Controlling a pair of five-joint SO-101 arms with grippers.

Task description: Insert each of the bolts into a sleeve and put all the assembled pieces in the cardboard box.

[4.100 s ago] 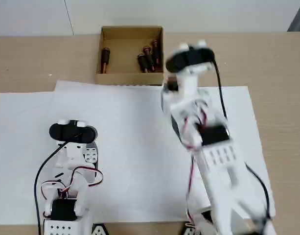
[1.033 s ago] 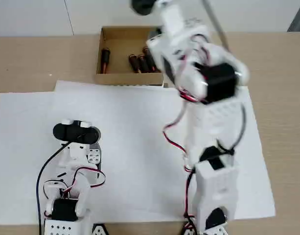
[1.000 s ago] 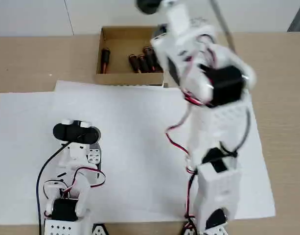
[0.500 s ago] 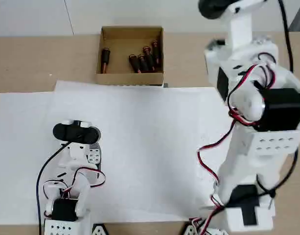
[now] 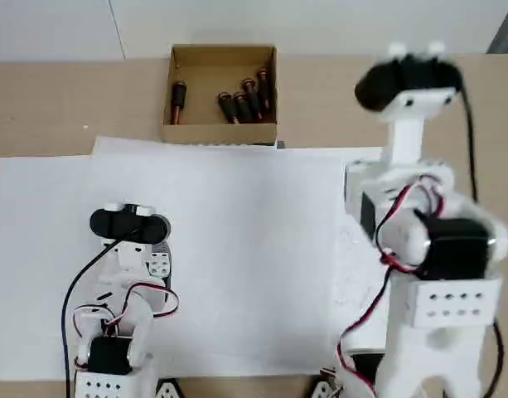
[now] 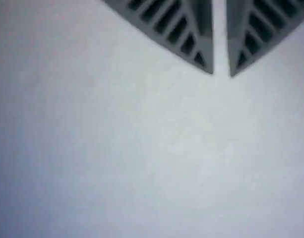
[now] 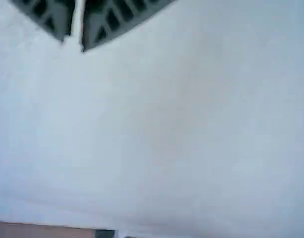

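The cardboard box [image 5: 223, 133] stands at the far middle of the table. Inside it lie several copper-and-dark assembled pieces: one alone [image 5: 178, 99] on the left side and a cluster [image 5: 244, 95] on the right side. My left arm [image 5: 125, 249] sits folded at the near left over the white paper. Its gripper [image 6: 222, 72] hangs just above the paper, shut and holding nothing. My right arm [image 5: 419, 240] is raised and stretched out at the right. The right gripper [image 7: 73, 44] is also shut and empty over the paper.
A large white paper sheet [image 5: 254, 249] covers the middle of the tan table [image 5: 55, 99]. The paper's right edge [image 5: 345, 207] looks lifted or pushed in under the right arm. Red and black cables hang off both arms.
The right arm has pulled back from over the box, swung to the right and stayed raised and stretched out over the paper's right side. The left arm has stayed where it was.
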